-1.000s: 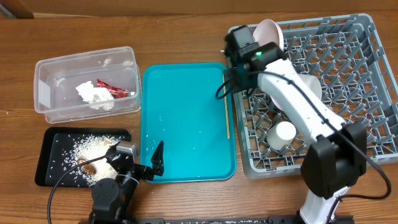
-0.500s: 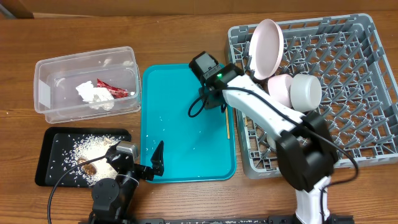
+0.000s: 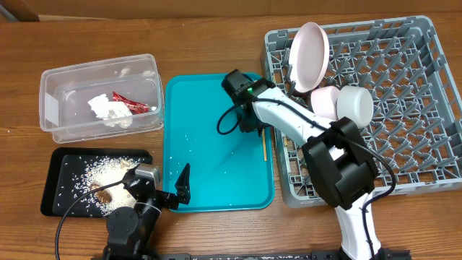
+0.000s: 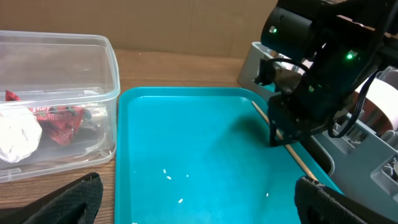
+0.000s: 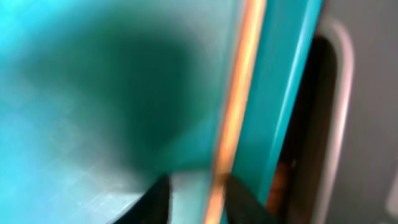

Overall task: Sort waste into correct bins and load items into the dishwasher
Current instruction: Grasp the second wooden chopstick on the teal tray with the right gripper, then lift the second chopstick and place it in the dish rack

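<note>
Overhead, the grey dish rack (image 3: 426,144) stands just right of the teal tray (image 3: 209,152), and the rest is best placed from that tray. The clear tub (image 3: 54,108), holding the napkin (image 3: 107,110) and the red wrapper (image 3: 130,102), sits left of the tray's far end. The black tray (image 3: 58,170), with rice and scraps, lies left of its near end. In the rack corner nearest the tray's far right corner the plate (image 3: 309,50) stands on edge, with the pink bowl (image 3: 323,101) and white bowl (image 3: 357,105) just past it. One chopstick (image 3: 264,148) lies inside the teal tray, tight against its right rim, its long axis running near-to-far along that rim; a second does not show. The right gripper (image 3: 253,130) is down over the stick's far half. Its wrist view, though blurred, shows the fingertips (image 5: 155,199) narrowly apart with the stick between them, not clearly pinching it. The left gripper (image 4: 199,208) hangs spread wide at the tray's near left part, well apart from the stick, so the right arm is the nearer. I judge the pick needs those jaws to shut across the stick's width.
</note>
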### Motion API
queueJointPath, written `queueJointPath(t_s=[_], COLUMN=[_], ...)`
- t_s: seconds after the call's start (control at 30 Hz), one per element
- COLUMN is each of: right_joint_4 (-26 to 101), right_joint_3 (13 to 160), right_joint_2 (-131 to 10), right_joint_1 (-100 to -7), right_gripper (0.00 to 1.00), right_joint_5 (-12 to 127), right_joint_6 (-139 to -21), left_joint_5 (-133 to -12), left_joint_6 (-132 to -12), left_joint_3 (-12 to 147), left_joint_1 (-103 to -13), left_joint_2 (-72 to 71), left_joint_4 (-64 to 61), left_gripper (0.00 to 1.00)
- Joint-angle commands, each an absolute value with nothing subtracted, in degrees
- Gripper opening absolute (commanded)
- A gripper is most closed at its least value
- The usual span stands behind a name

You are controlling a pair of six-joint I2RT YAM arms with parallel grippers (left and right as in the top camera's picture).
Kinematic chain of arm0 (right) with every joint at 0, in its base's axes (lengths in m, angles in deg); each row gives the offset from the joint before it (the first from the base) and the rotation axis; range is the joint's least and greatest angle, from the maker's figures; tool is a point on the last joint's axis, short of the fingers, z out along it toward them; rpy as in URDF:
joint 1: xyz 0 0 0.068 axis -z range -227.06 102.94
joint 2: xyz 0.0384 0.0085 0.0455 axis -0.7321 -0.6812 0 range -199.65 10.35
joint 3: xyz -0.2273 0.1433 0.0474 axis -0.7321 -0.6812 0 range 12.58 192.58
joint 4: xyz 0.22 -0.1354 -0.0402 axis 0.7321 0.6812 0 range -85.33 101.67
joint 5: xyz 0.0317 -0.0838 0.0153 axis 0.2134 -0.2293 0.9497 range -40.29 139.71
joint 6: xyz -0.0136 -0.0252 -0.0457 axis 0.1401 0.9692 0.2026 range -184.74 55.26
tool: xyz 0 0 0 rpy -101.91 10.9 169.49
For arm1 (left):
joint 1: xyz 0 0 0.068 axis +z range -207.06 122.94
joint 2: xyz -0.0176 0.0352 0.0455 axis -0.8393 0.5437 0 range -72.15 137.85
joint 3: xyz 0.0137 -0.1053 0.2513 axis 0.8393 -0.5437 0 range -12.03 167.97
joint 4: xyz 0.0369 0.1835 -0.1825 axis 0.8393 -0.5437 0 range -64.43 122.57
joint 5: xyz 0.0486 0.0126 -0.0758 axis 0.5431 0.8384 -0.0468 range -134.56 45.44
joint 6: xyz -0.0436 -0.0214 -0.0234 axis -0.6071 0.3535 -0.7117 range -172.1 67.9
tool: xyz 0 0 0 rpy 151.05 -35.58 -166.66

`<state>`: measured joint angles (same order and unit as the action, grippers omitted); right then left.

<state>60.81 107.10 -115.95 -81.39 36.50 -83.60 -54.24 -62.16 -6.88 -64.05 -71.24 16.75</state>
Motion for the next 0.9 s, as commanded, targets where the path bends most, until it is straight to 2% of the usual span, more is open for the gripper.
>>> queueJointPath(t_s=[0.0, 0.07, 0.1, 0.13, 0.47, 0.63, 0.7, 0.87], right_joint_4=[61.29, 61.38, 62.36, 62.65, 65.03, 63.13, 62.95, 63.32], right_joint_3=[106.81, 107.21, 108.28, 108.87, 116.58, 117.81, 117.81, 114.90], right_joint_2=[-119.30, -118.86, -118.14, -117.59, -105.11, -95.98, -94.60, -95.87], right_joint_1=[-80.47, -80.47, -80.47, -80.47, -80.34, -78.11, -76.58, -72.08], right_gripper=[0.21, 0.16, 0.06, 0.04, 0.04, 0.04, 0.04, 0.04], right_joint_5=[45.04, 49.44, 50.27, 50.22, 49.81, 49.15, 48.69, 47.78], right_joint_6=[-83.27, -80.21, -79.66, -79.49, -77.89, -71.20, -66.68, -64.71], left_joint_5=[-54.28, -54.30, -54.30, -54.30, -54.28, -54.30, -54.30, -54.30], left_joint_6=[-61.27, -61.27, -61.29, -61.27, -61.27, -61.27, -61.27, -61.27], left_joint_3=[-7.17, -7.17, -7.17, -7.17, -7.17, -7.17, -7.17, -7.17], left_joint_1=[-63.83, -63.83, -63.83, -63.83, -63.83, -63.83, -63.83, -63.83], left_joint_2=[-71.83, -71.83, -71.83, -71.83, -71.83, -71.83, -71.83, -71.83], left_joint_4=[16.97, 16.97, 16.97, 16.97, 16.97, 16.97, 16.97, 16.97], left_gripper=[1.00, 1.00, 1.00, 1.00, 1.00, 1.00, 1.00, 1.00])
